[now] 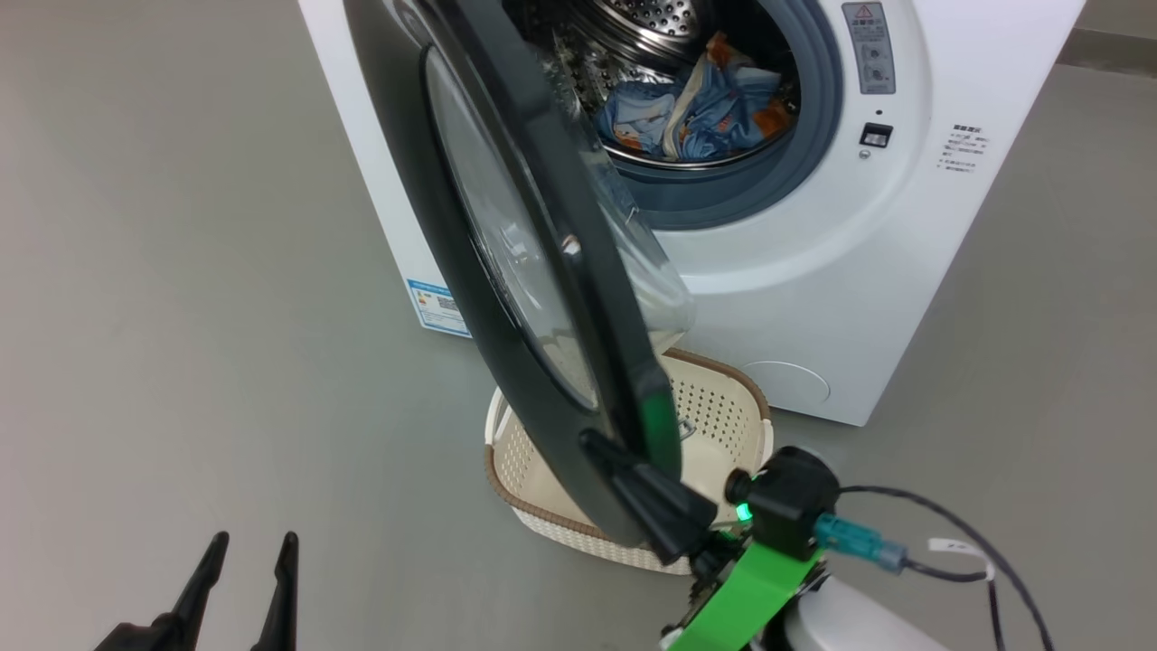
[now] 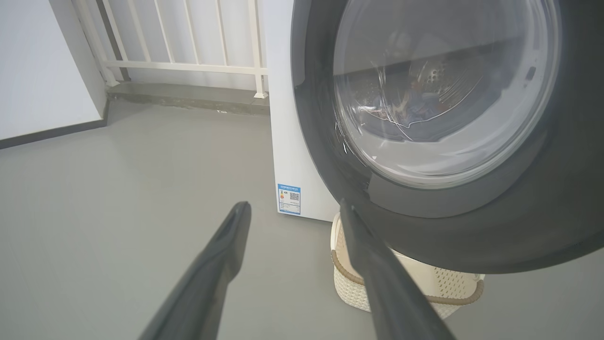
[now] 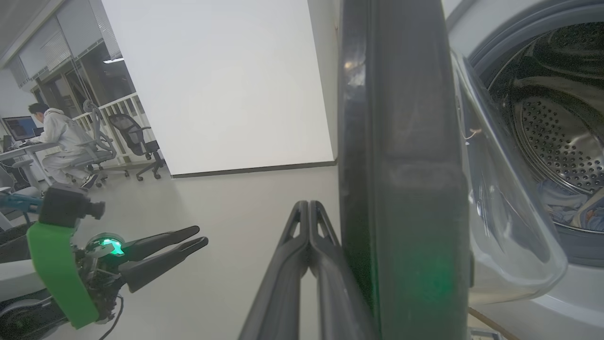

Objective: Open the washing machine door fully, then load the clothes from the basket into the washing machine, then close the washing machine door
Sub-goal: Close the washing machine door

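Holding clothes (image 1: 696, 117), washing machine (image 1: 813, 298) stands open

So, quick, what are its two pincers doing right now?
Left pincer: open, holding nothing.
Right pincer: shut, holding nothing, lying against the outer side of the washing machine door.

The smooth grey floor (image 1: 163, 271) held a big white boxy washing machine (image 1: 795, 298). A small cream plastic basket (image 1: 714, 407) with holes sat on the floor, right by the machine.

Glossy black door (image 1: 542, 298), perforated steel drum (image 1: 651, 23), perforated plastic basket (image 1: 723, 416).
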Tool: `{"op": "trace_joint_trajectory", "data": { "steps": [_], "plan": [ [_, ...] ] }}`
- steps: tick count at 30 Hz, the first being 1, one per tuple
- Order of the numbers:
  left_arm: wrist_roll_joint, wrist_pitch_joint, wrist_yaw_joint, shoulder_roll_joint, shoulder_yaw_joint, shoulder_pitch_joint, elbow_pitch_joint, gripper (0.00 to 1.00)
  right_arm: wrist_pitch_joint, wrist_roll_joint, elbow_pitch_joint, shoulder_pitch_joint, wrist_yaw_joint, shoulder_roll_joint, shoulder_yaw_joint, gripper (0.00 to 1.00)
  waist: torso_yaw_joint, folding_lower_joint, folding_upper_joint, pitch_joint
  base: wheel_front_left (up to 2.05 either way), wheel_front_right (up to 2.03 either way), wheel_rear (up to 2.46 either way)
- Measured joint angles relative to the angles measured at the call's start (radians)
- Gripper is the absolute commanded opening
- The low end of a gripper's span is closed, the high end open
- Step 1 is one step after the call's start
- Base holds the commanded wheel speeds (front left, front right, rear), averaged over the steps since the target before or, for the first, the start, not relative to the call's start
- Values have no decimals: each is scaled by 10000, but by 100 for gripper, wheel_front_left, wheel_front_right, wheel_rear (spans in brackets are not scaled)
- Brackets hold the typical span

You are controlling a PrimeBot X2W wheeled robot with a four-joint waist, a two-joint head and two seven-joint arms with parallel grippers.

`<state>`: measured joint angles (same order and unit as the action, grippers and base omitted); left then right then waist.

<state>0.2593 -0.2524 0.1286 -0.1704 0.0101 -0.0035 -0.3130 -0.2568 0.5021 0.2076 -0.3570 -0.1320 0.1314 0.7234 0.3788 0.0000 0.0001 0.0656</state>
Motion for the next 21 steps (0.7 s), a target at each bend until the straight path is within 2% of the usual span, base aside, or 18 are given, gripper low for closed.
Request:
{"op": "trace_joint_trajectory", "data": {
  "steps": [21],
  "plan": [
    [-69, 0, 29, 343, 443, -703, 180, 100, 2, -117, 675, -1100, 2, 644, -2253, 0, -543, 0, 0, 640, 0, 0, 0]
  ]
}}
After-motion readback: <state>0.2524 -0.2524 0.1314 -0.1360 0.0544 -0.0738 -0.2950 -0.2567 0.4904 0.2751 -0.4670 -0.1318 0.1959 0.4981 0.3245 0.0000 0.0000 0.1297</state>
